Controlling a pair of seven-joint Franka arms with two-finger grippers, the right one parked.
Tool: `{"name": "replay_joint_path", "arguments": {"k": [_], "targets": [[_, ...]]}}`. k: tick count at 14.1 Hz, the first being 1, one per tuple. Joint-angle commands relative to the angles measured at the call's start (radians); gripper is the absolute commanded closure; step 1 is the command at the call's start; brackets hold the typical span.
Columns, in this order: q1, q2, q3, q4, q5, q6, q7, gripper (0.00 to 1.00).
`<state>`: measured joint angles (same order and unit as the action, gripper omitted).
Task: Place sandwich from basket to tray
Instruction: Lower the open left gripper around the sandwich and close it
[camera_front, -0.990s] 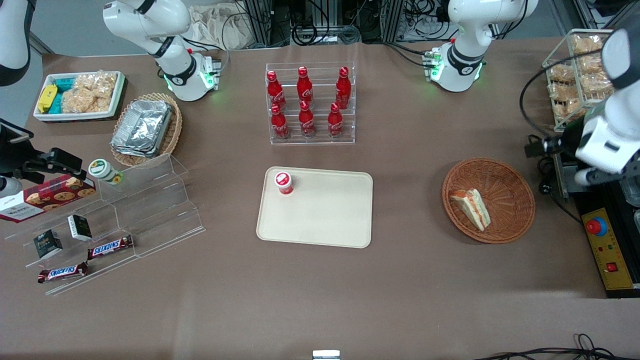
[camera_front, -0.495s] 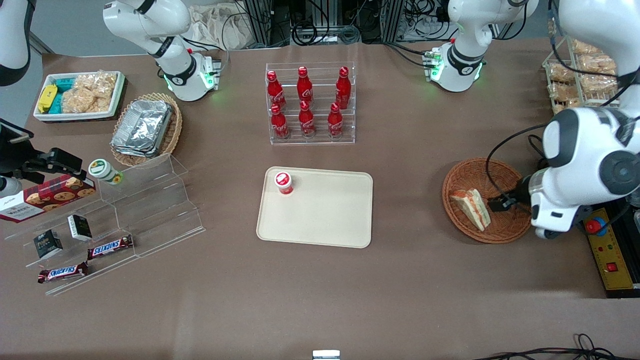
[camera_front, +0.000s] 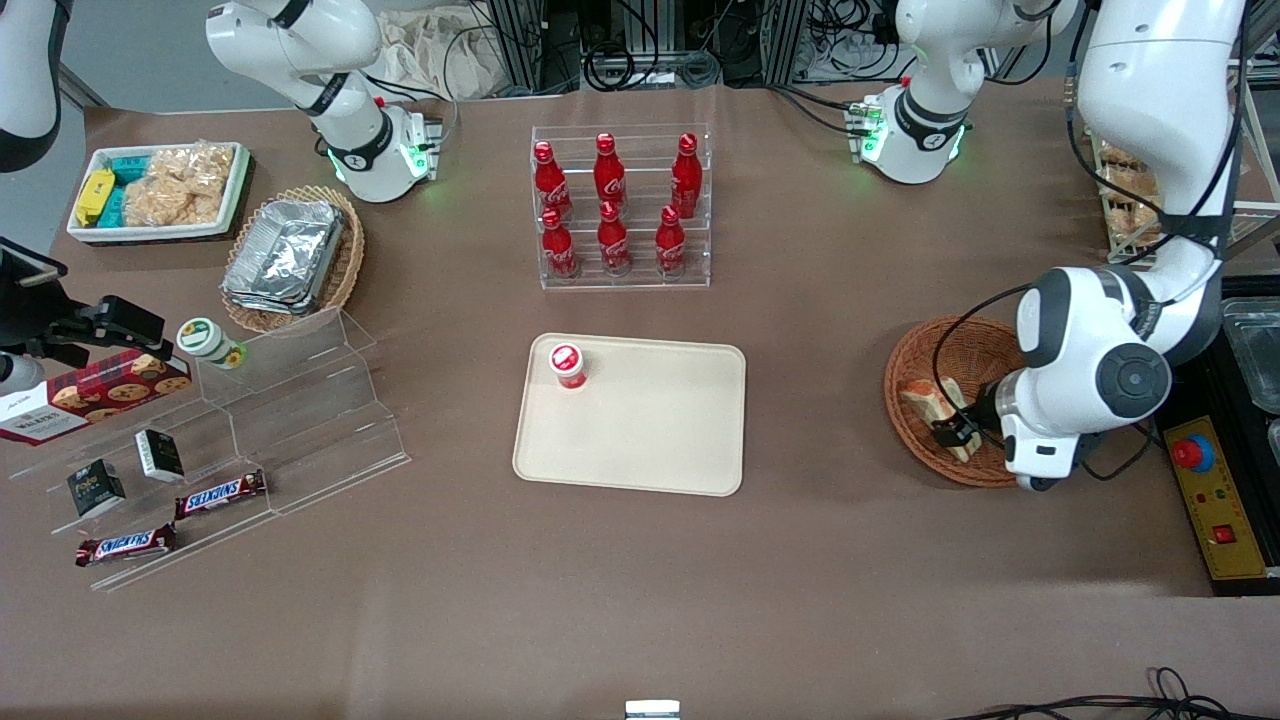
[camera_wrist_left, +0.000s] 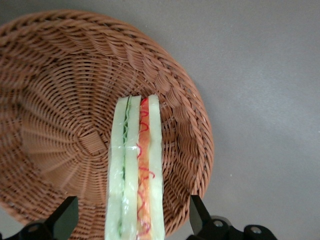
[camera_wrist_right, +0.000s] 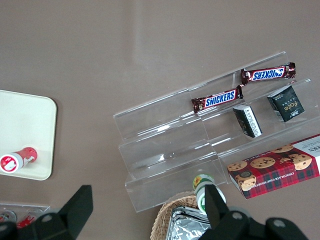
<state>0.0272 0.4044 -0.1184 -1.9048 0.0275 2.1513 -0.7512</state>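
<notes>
The sandwich (camera_front: 918, 397) lies in the reddish-brown wicker basket (camera_front: 960, 342) toward the working arm's end of the table. In the left wrist view the sandwich (camera_wrist_left: 135, 170) stands on edge, showing pale bread with green and orange-red filling, against the basket's (camera_wrist_left: 55, 95) woven wall. My left gripper (camera_front: 953, 428) hangs low over the basket, open, with one finger on each side of the sandwich (camera_wrist_left: 131, 209) and a gap to each finger. The cream tray (camera_front: 650, 430) lies mid-table, well apart from the basket.
A small red-capped bottle (camera_front: 567, 365) stands on a corner of the tray. An acrylic rack of red cola bottles (camera_front: 620, 210) stands farther from the camera than the tray. A clear stepped shelf (camera_front: 290, 420) with snack bars and a paler basket of foil containers (camera_front: 290, 255) are toward the parked arm's end.
The left arm swung in from the table's end over the basket and came down, bringing its open gripper around the sandwich. The sandwich has not moved.
</notes>
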Motion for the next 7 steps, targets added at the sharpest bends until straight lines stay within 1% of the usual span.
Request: {"name": "replay_joint_path", "arguments": {"k": [1, 2, 3, 4, 5, 7], "targets": [[-0.003, 0.005, -0.003, -0.045, 0.005, 0.067, -0.023, 0.0], [-0.003, 0.011, -0.004, -0.052, 0.008, 0.082, -0.025, 0.0], [-0.004, 0.016, -0.004, -0.072, 0.029, 0.102, -0.027, 0.0], [-0.032, 0.017, -0.001, -0.094, 0.049, 0.128, -0.037, 0.0], [-0.038, 0.028, 0.0, -0.102, 0.058, 0.142, -0.051, 0.02], [-0.038, 0.03, 0.0, -0.102, 0.08, 0.142, -0.06, 0.27]]}}
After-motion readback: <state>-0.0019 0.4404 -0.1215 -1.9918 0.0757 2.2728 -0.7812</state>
